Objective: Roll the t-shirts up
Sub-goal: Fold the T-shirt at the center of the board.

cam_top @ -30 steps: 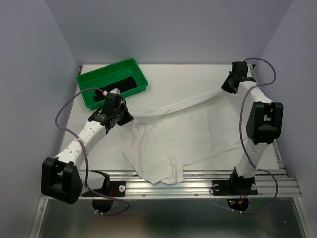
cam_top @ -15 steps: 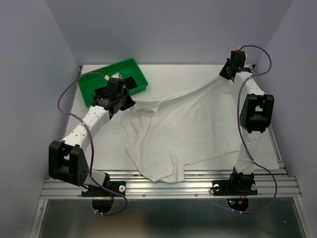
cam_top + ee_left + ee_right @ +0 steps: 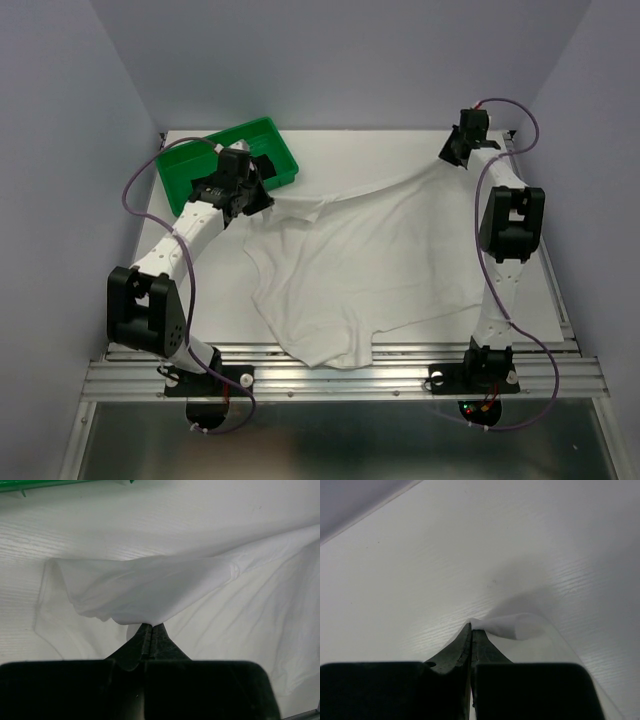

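Across counter [image 3: 380, 150] middle, down to near edge: white t-shirt [image 3: 350, 280], wrinkled, far edge raised and pulled taut. Toward far-left corner, beside green tray [image 3: 213, 136]: left gripper [image 3: 151, 626] clenched on cloth. Toward far-right corner: right gripper [image 3: 471, 626] clenched on cloth tip.

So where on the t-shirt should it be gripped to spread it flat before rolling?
By its far edge, at the two ends, as now: the left gripper and right gripper each pinch a thin fold of the t-shirt, coming low from the near side. That edge runs stretched between them while the rest lies wrinkled on the table.
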`<move>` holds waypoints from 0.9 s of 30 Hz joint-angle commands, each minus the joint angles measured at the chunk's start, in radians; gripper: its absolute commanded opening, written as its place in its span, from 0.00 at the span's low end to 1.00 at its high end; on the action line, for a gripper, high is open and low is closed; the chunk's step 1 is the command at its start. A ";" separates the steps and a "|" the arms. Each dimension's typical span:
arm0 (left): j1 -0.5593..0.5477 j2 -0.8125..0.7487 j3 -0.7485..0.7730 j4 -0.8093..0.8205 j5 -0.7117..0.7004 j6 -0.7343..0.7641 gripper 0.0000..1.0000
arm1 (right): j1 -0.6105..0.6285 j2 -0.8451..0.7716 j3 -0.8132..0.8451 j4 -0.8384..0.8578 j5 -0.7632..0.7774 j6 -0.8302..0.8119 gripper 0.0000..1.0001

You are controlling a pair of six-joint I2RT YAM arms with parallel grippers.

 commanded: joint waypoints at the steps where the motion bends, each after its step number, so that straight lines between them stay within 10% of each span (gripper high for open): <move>1: 0.005 -0.061 0.006 0.000 0.035 0.025 0.00 | -0.004 -0.087 -0.050 0.037 -0.001 -0.016 0.01; 27: -0.072 -0.351 -0.345 -0.004 0.128 -0.073 0.00 | -0.032 -0.384 -0.516 0.038 0.051 0.051 0.01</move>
